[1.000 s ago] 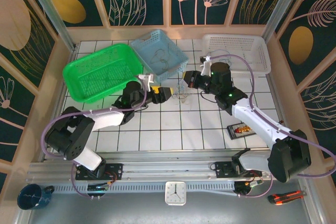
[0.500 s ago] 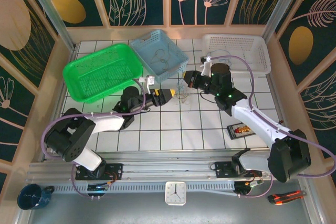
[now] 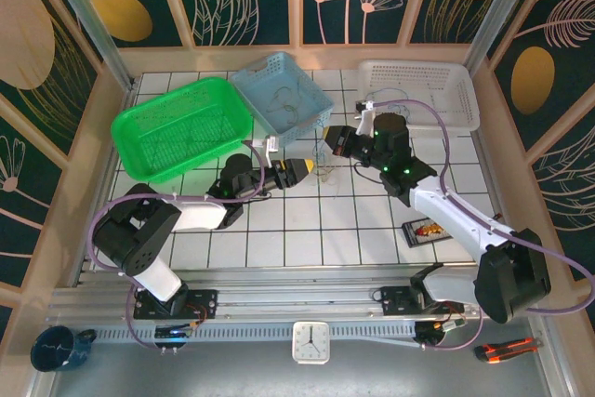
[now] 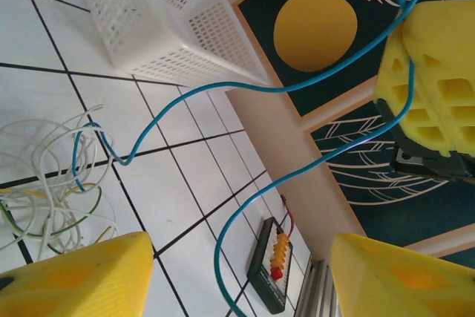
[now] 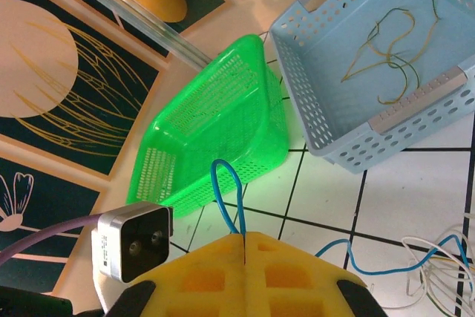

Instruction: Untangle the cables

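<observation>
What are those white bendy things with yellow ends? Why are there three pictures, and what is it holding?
Those are two robot arms bolted to a tiled table. One picture looks down from above. The other two come from small cameras on each arm's wrist, so you see its own yellow fingers. The right gripper is pinched shut on a thin blue cable. The left gripper is open, with that cable in front of it. On the table lie a clump of thin pale wires, a green basket, a blue basket with one loose wire inside, and a white basket.
</observation>
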Action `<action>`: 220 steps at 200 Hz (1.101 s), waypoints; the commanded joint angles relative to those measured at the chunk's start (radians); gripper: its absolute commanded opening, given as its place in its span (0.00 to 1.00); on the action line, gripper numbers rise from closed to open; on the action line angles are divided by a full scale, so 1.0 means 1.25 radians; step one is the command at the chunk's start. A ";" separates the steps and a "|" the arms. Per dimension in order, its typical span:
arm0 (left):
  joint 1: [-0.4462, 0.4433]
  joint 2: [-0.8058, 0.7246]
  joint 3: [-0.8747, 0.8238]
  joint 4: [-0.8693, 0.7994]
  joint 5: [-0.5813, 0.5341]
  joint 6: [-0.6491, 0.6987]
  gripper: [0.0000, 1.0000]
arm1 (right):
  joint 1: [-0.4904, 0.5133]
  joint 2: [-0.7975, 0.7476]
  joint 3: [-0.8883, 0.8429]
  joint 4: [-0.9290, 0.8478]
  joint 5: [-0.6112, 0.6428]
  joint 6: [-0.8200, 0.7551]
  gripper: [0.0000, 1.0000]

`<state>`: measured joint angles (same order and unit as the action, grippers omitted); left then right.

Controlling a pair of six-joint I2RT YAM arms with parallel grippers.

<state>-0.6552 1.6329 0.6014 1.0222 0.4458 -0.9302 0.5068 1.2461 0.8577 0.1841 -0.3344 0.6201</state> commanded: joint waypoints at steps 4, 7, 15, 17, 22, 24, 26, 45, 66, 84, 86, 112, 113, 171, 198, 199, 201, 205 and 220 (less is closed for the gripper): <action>-0.008 0.012 0.022 0.057 0.014 -0.009 0.57 | 0.006 -0.003 -0.009 0.030 0.004 0.008 0.00; -0.008 0.012 0.022 0.058 0.014 -0.008 0.56 | 0.006 -0.002 -0.010 0.030 0.004 0.008 0.00; -0.008 0.013 0.022 0.061 0.015 -0.010 0.52 | 0.006 -0.002 -0.009 0.030 0.004 0.010 0.00; -0.009 0.014 0.021 0.061 0.015 -0.011 0.52 | 0.006 -0.002 -0.009 0.031 0.004 0.009 0.00; -0.009 0.015 0.021 0.064 0.016 -0.012 0.50 | 0.006 -0.002 -0.010 0.032 0.004 0.010 0.00; -0.009 0.015 0.021 0.064 0.016 -0.014 0.49 | 0.006 -0.002 -0.010 0.032 0.004 0.010 0.00; -0.010 0.016 0.020 0.066 0.016 -0.013 0.49 | 0.006 -0.002 -0.011 0.032 0.004 0.010 0.00; -0.013 0.019 0.017 0.073 0.018 -0.019 0.50 | 0.006 0.000 -0.014 0.037 0.004 0.012 0.00; -0.015 0.020 0.010 0.073 0.013 -0.016 0.55 | 0.006 0.000 -0.013 0.037 0.004 0.012 0.00; -0.016 0.023 0.006 0.075 0.013 -0.016 0.57 | 0.006 0.000 -0.011 0.035 0.004 0.010 0.00; -0.016 0.022 0.006 0.075 0.012 -0.017 0.57 | 0.006 0.000 -0.011 0.036 0.004 0.010 0.00; -0.019 0.026 0.005 0.079 0.014 -0.018 0.55 | 0.005 0.001 -0.010 0.036 0.005 0.010 0.00; -0.019 0.025 0.005 0.079 0.014 -0.018 0.55 | 0.005 0.001 -0.010 0.036 0.005 0.010 0.00; -0.024 0.029 0.003 0.086 0.018 -0.019 0.37 | 0.004 0.007 -0.014 0.039 0.007 0.009 0.00; -0.026 0.025 0.001 0.089 0.018 -0.021 0.16 | 0.004 0.011 -0.018 0.041 0.011 0.010 0.00; -0.026 0.025 0.001 0.089 0.018 -0.021 0.16 | 0.004 0.011 -0.018 0.041 0.011 0.009 0.00; -0.026 0.025 0.001 0.089 0.017 -0.021 0.14 | 0.004 0.012 -0.019 0.042 0.011 0.009 0.00; -0.025 0.024 0.001 0.090 0.017 -0.022 0.11 | 0.004 0.012 -0.021 0.042 0.012 0.009 0.00; -0.025 0.017 0.000 0.086 0.016 -0.022 0.00 | 0.002 0.013 -0.028 0.045 0.015 0.009 0.00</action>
<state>-0.6811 1.6550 0.6060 1.0748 0.4496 -0.9634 0.5068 1.2491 0.8501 0.1967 -0.3336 0.6285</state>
